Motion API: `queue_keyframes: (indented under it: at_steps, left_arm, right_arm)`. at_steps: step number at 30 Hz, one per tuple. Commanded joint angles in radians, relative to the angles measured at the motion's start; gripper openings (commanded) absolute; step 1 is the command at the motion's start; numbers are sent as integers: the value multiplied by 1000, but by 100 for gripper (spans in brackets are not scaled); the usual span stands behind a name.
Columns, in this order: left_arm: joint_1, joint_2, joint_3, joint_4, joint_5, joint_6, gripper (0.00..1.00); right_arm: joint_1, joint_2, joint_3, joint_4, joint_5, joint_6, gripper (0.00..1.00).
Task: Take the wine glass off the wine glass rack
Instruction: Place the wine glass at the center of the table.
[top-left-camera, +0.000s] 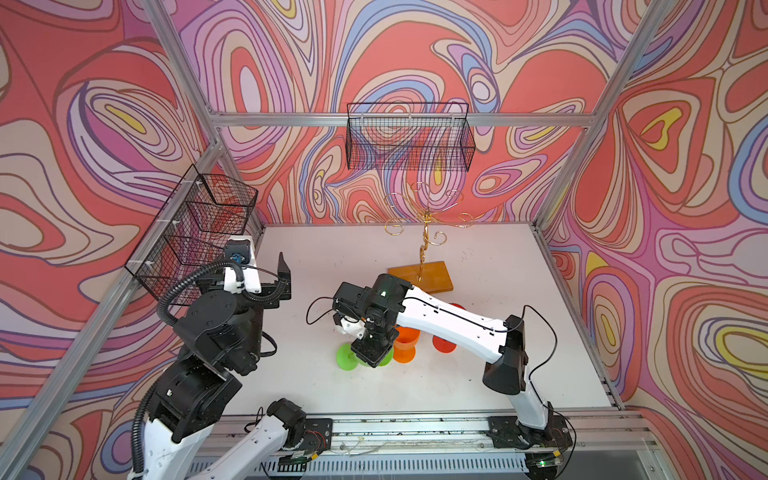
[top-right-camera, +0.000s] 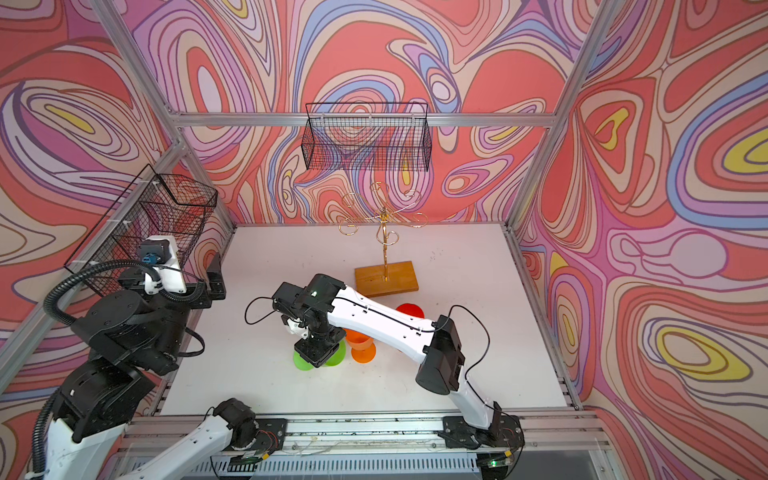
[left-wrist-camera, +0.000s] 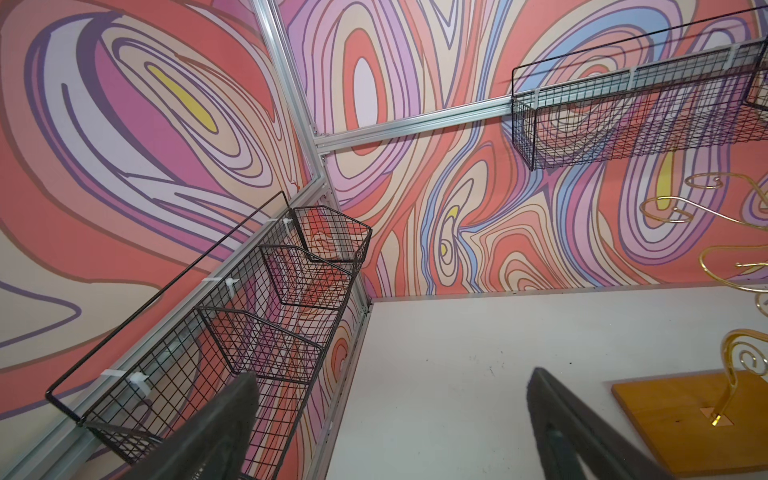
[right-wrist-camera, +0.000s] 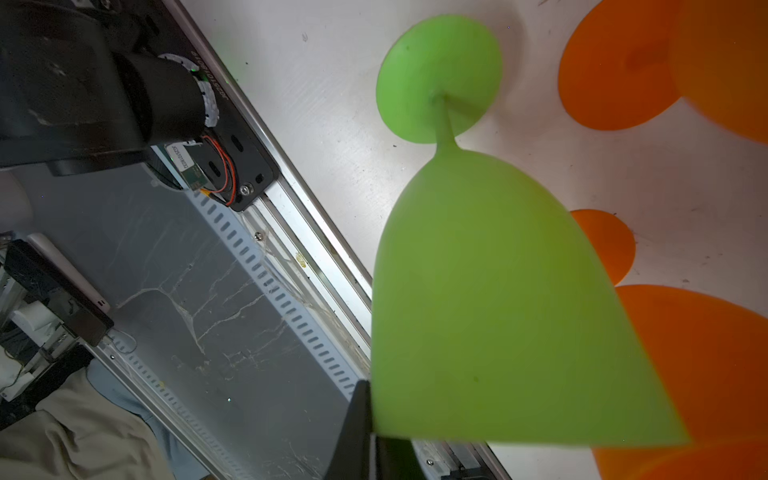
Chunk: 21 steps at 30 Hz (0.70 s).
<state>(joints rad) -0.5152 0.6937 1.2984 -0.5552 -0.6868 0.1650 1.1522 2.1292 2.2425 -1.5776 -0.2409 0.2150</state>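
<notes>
Right wrist view: pinching green wine glass (right-wrist-camera: 498, 311) rim with fully closed right gripper (right-wrist-camera: 374, 432). At ten o'clock, left gripper (left-wrist-camera: 392, 374) spread wide, empty; at one o'clock, rack (top-left-camera: 420, 276).

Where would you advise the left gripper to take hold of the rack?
Probably the rack's upright stem, between base and curled arms, approached level from the left gripper's side: the base lies flat on the table, and the arms are thin open curls.
</notes>
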Motion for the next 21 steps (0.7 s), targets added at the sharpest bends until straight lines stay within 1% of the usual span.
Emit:
queue_keyframes:
  at_steps: [1,7,15,21]
  left_arm:
    - [6,1,-16,14,9,5,100]
    - [7,-8,-24,11,19,2,100]
    - [6,1,-36,9,33,-6,100]
    - [7,-2,-37,6,30,-9,100]
  right_arm:
    - [3,-12,6,-46,50,7,0]
    - [3,-23,2,-75,89,20,0]
    - [10,7,28,-81,93,18,0]
    - [10,-4,-3,-88,107,15,0]
